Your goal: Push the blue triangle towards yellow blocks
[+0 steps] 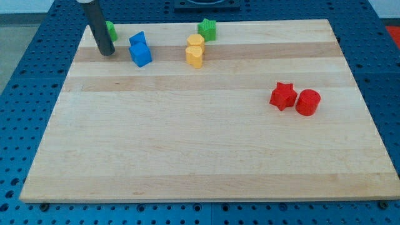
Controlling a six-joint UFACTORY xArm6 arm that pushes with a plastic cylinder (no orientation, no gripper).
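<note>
The blue triangle [137, 39] sits near the view's top left, touching a blue cube [141, 54] just below it. Two yellow blocks stand to their right: one [195, 42] above, another [194, 55] touching it below. My tip [107, 52] rests on the board to the left of the blue blocks, a short gap away from the cube.
A green block [111, 30] is partly hidden behind the rod at the top left. A green star [207, 29] sits above the yellow blocks. A red star [283, 95] and a red cylinder [307, 102] stand together at the right. The wooden board [187, 156] ends near the blocks at the top edge.
</note>
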